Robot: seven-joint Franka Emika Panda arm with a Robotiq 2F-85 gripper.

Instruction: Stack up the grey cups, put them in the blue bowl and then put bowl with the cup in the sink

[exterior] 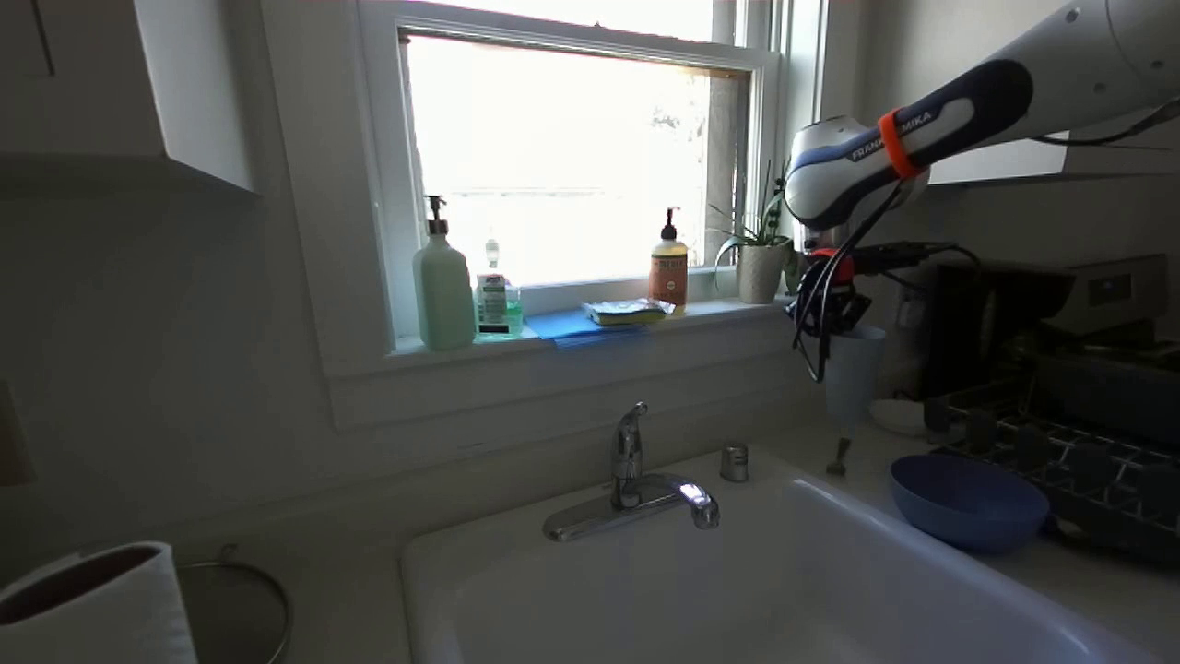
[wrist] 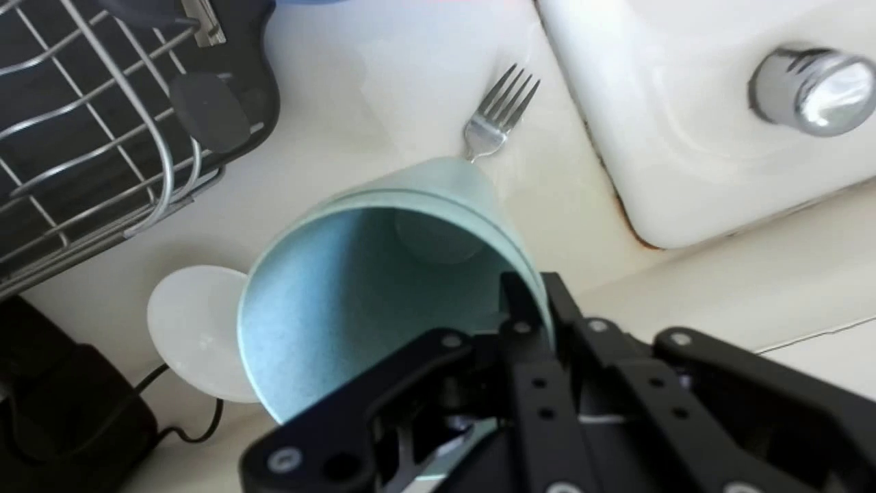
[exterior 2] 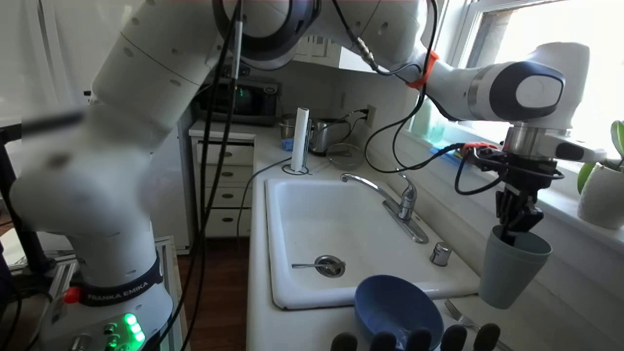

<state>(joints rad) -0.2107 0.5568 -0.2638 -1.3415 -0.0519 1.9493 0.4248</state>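
Observation:
My gripper is shut on the rim of a grey-green cup, one finger inside and one outside, as the wrist view shows. The cup hangs tilted above the counter, and also shows in an exterior view. Its rim has a second line below it; I cannot tell whether another cup is nested with it. No separate grey cup shows. The blue bowl stands on the counter between sink and dish rack, also in an exterior view. The white sink lies beside the bowl.
A fork lies on the counter below the cup. A dish rack and a small white dish are nearby. The faucet and a metal cap stand at the sink's back. A plant pot sits on the sill.

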